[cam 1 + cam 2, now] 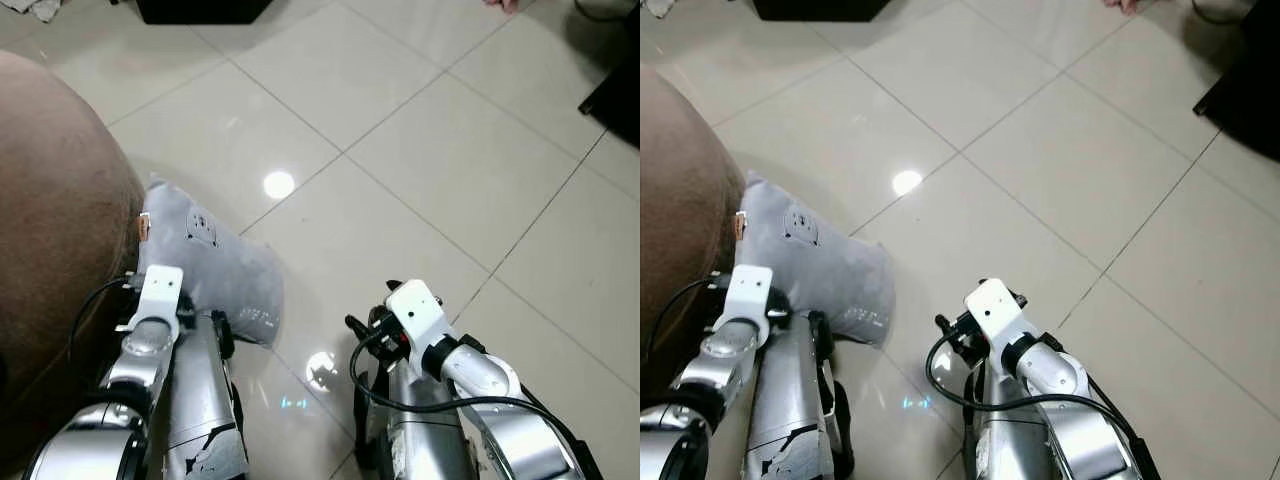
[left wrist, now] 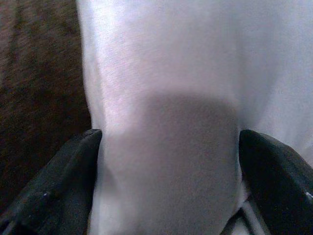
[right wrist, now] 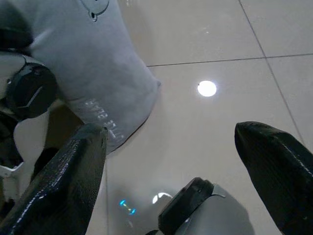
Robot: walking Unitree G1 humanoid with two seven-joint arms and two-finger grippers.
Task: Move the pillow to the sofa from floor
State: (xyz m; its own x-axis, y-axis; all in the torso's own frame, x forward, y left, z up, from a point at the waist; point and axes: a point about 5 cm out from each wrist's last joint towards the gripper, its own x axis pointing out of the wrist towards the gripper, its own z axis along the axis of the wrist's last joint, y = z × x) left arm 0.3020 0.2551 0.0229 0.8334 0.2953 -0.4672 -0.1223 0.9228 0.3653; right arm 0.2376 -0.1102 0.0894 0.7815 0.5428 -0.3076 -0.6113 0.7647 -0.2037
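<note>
Pillow [image 1: 215, 270] first: you are looking at a soft grey cushion of smooth woven cloth, roughly rectangular, with a small printed face near its upper end and a line of pale lettering near its lower corner. A little orange tab sticks out at the seam on the side that meets the sofa [image 1: 50, 240]. It lies on the floor [image 1: 420, 170], pressed against the sofa's rounded brown side, which has a short, slightly fuzzy fabric.

Your left gripper [image 2: 168, 171] is on the pillow's near end. In the left wrist view its two black fingers [image 2: 54, 181] sit on either side of a bunched fold of the grey cloth, but those jaws are still wide open around the pillow. The brown sofa fabric shows just beside that fold.

Your right gripper [image 3: 181, 171] hangs over the bare floor, near the pillow but apart from it. Its jaws stand wide apart, and the broad, textured black fingers [image 3: 68, 181] hold nothing between them.

The floor is made of large, glossy, cream tiles with thin dark grout lines, and round ceiling lights are reflected in it. A dark block [image 1: 200, 10] stands at the far edge of the floor.
</note>
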